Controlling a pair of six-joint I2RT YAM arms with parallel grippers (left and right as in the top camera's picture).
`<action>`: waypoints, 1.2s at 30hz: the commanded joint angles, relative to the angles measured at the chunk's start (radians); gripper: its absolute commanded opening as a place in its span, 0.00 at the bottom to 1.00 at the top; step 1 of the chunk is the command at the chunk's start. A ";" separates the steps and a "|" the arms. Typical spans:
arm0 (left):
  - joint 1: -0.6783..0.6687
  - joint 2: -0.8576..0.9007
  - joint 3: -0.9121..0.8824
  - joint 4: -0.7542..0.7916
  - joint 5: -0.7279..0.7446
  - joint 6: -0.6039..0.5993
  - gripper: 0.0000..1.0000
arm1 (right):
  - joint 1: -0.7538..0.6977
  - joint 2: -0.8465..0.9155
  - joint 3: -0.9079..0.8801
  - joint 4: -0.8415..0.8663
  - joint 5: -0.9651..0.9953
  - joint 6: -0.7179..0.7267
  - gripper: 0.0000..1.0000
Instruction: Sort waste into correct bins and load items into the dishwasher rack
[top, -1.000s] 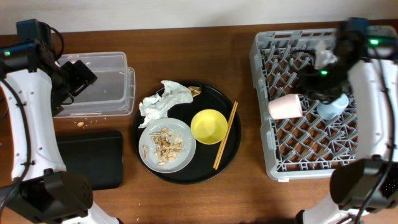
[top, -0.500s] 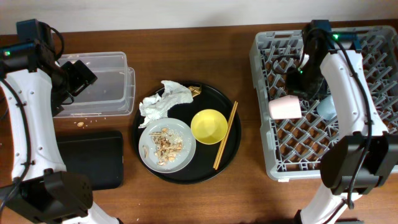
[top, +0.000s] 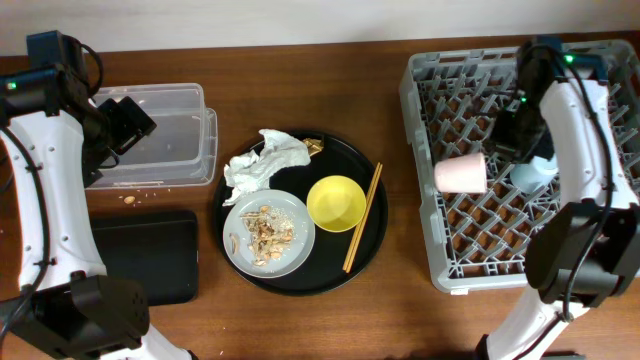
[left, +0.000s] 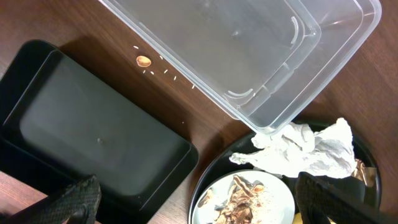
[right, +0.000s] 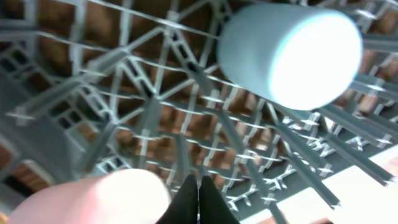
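The grey dishwasher rack (top: 455, 255) stands at the right. A pink cup (top: 460, 173) and a light-blue cup (top: 530, 177) lie in it. My right gripper (top: 508, 140) is moving over the rack between them; in the right wrist view its fingers (right: 198, 200) are pressed together and empty, with the blue cup (right: 289, 53) and pink cup (right: 106, 199) beside them. My left gripper (top: 125, 120) is open and empty over the clear tub (top: 150, 135). The white tissue (top: 265, 160), gold wrapper (top: 315, 147), plate (top: 268, 233) with food scraps, yellow bowl (top: 336, 202) and chopsticks (top: 362, 218) lie on the round tray.
The round black tray (top: 375, 245) sits mid-table. The shallow black tray (top: 145, 255) lies in front of the clear tub, also in the left wrist view (left: 93, 137). A few crumbs (left: 143, 60) lie on the wood between them.
My right arm has swung over the rack and is still moving near the two cups; the blue cup now shows clear of it. The left arm has not moved.
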 joint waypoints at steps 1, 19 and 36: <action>0.005 -0.029 0.018 -0.001 -0.007 -0.009 0.99 | -0.015 0.007 0.082 -0.049 0.023 0.033 0.04; 0.005 -0.029 0.018 -0.001 -0.007 -0.009 0.99 | 0.186 -0.023 0.129 -0.186 -0.043 -0.079 0.52; 0.005 -0.029 0.018 -0.001 -0.007 -0.009 0.99 | 0.181 -0.023 -0.022 -0.060 -0.041 -0.099 0.11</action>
